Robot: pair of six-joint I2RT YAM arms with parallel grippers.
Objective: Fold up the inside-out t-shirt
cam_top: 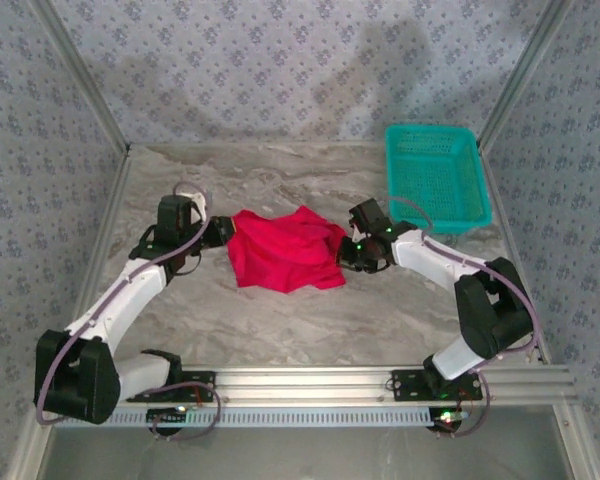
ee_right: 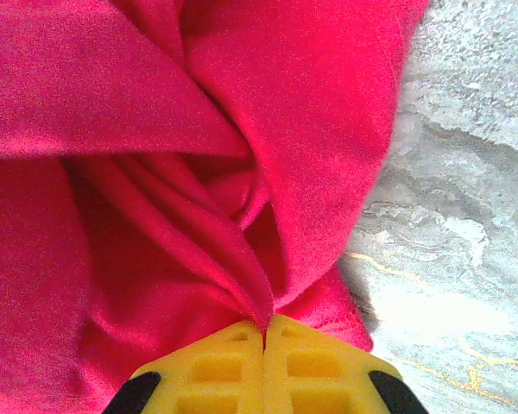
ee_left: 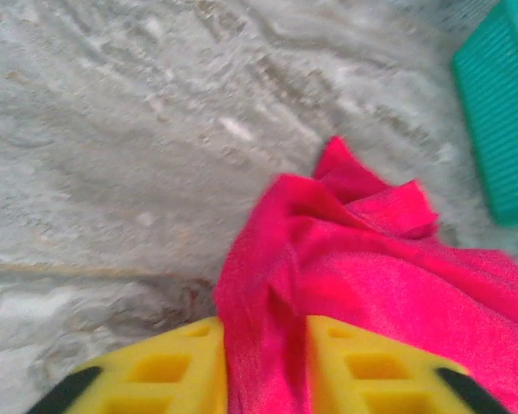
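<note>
The red t-shirt point(cam_top: 285, 250) lies crumpled in a heap at the middle of the marble table point(cam_top: 280, 320). My left gripper point(cam_top: 220, 232) is at the heap's left edge. In the left wrist view its yellow fingers point(ee_left: 168, 366) stand apart, with a fold of the t-shirt point(ee_left: 397, 285) lying in the gap of the gripper point(ee_left: 263, 332). My right gripper point(cam_top: 348, 252) is at the heap's right edge. In the right wrist view this gripper point(ee_right: 265, 326) is shut, pinching a thin ridge of the t-shirt point(ee_right: 155, 172) between its yellow tips.
A teal mesh basket point(cam_top: 435, 175) stands at the back right of the table, close behind the right arm, and its corner shows in the left wrist view point(ee_left: 501, 112). Patterned walls enclose the table on three sides. Bare marble lies in front of the heap.
</note>
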